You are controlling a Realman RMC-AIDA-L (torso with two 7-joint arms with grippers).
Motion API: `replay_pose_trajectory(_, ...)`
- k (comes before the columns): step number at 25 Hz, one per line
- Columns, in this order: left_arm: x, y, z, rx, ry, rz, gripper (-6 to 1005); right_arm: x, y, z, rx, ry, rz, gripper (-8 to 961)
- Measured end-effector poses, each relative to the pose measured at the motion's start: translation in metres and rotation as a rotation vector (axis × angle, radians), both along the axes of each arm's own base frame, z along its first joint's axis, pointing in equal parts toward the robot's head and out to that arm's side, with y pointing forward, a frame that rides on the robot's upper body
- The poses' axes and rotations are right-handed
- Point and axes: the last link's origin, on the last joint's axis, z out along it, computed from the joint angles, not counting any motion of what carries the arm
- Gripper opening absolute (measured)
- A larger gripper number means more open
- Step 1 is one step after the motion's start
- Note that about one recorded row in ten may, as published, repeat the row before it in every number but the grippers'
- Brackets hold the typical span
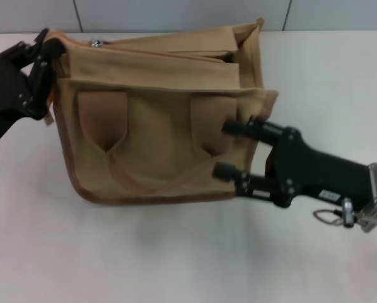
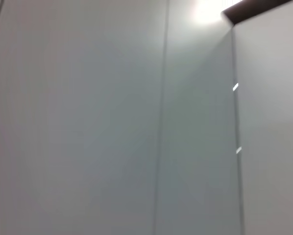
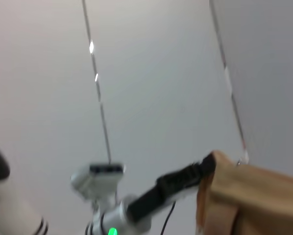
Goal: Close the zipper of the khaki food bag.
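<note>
We see the khaki food bag (image 1: 157,120) standing on the white table (image 1: 176,265), with its front nearer us. Our left gripper (image 1: 42,47) grips its far left corner, jaws clamped on fabric beside the zipper (image 1: 169,53). Our right gripper (image 1: 229,148) is in front of the bag's right edge, jaws apart. We can read no writing.

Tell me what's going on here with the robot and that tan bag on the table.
A two-armed robot is working on a khaki food bag standing on a white table. Its left gripper is at the bag's top corner on the robot's left, close to the silver pull tab of the zipper. Its right gripper is open in front of the bag's other end, fingers spread in the air. The top still gapes toward the robot's right, so the zipper is not closed yet.
</note>
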Motion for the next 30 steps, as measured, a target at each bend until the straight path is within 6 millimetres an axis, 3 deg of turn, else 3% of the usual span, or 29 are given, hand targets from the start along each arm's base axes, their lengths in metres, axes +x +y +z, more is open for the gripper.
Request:
replay_pose_trajectory(6, 0.027, 0.013, -0.009, -0.030, -0.064, -0.084, 75, -0.012, 0.015, 0.015, 0.010, 0.167, -0.089, 788)
replay_pose_trajectory(9, 0.033, 0.015, -0.014, -0.041, -0.082, -0.092, 75, -0.023, 0.025, 0.019, -0.119, 0.245, -0.146, 788)
replay_pose_trajectory(13, 0.036, 0.017, -0.016, -0.041, -0.087, -0.097, 75, -0.040, 0.037, 0.022, -0.298, 0.313, -0.191, 788)
replay_pose_trajectory(20, 0.037, 0.017, -0.021, -0.059, -0.096, -0.086, 75, -0.075, 0.065, 0.021, -0.362, 0.313, -0.165, 788)
replay_pose_trajectory(25, 0.035, 0.016, -0.025, -0.064, -0.100, -0.064, 75, -0.083, 0.082, 0.010, -0.387, 0.278, -0.245, 788)
replay_pose_trajectory(30, 0.031, 0.012, -0.029, -0.047, -0.092, -0.044, 75, -0.089, 0.084, 0.004, -0.409, 0.267, -0.254, 788)
